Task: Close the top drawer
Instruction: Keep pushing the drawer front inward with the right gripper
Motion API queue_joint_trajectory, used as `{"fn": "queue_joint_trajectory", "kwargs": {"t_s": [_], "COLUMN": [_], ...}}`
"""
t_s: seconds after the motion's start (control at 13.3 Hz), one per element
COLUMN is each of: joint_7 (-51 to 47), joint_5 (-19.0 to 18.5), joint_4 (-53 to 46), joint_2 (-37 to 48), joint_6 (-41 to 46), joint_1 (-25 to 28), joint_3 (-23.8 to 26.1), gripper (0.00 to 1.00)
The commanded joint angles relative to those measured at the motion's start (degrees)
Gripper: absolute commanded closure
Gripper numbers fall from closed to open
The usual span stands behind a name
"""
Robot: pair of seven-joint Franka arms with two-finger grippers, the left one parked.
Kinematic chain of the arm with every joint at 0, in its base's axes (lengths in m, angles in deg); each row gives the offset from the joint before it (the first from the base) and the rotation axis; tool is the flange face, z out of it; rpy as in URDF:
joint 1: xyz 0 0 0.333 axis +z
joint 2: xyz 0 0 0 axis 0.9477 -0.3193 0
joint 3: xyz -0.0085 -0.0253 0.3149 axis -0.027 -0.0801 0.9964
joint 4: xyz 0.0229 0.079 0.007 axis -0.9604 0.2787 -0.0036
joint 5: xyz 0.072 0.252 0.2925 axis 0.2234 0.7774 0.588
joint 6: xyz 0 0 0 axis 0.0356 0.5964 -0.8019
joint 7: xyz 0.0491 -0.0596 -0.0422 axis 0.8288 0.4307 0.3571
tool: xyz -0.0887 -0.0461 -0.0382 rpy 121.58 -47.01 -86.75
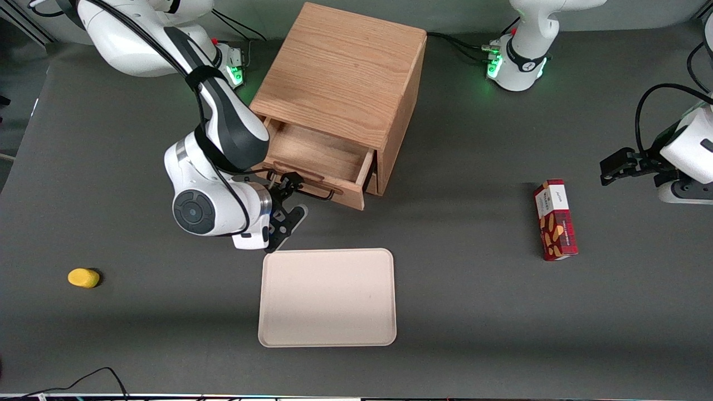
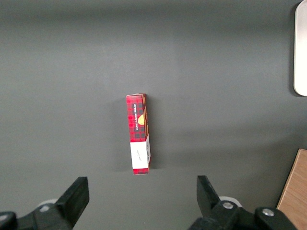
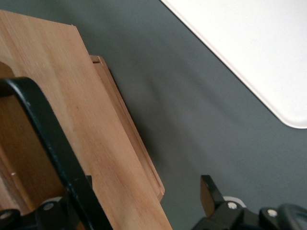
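At the bottom centre of the front view a cream tray (image 1: 327, 298) lies flat on the dark grey worktop (image 1: 473, 312), nearest the camera. At the lower left edge of the frame sits a small yellow object (image 1: 83, 278), toward the working arm's end. A red biscuit box (image 1: 555, 219) lies on its side at mid-right, toward the parked arm's end; the left wrist view shows the same box (image 2: 138, 133) lengthwise on the worktop.

Just above the tray's upper left corner, the gripper (image 1: 289, 201) hangs in front of the top drawer (image 1: 320, 161), fingers spread, one to each side of the black wire handle (image 1: 312, 191). In the right wrist view the handle (image 3: 48, 139) passes close by one finger (image 3: 211, 194) without being pinched.

The top drawer stands pulled well out of the wooden cabinet (image 1: 345, 78), plain wood showing inside. The cabinet fills the upper centre of the frame, farther from the camera than the tray.
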Motion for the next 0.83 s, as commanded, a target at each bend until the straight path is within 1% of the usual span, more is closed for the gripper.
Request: {"fn": "queue_joint_trajectory", "kwargs": {"t_s": [0.0,0.3,0.75], "joint_7": [-2.5,-6.19,-9.18], "joint_5": [1.49,1.49,1.58], "joint_4": [3.25,4.13,5.01], "joint_2": [2.34,2.78,3.22], "joint_6": [-0.42,-0.6,-0.6], "joint_1": [-0.83,-1.36,-1.45], "joint_3": [1.93,3.95,5.54], "gripper": [0.0,0.0,0.0]}}
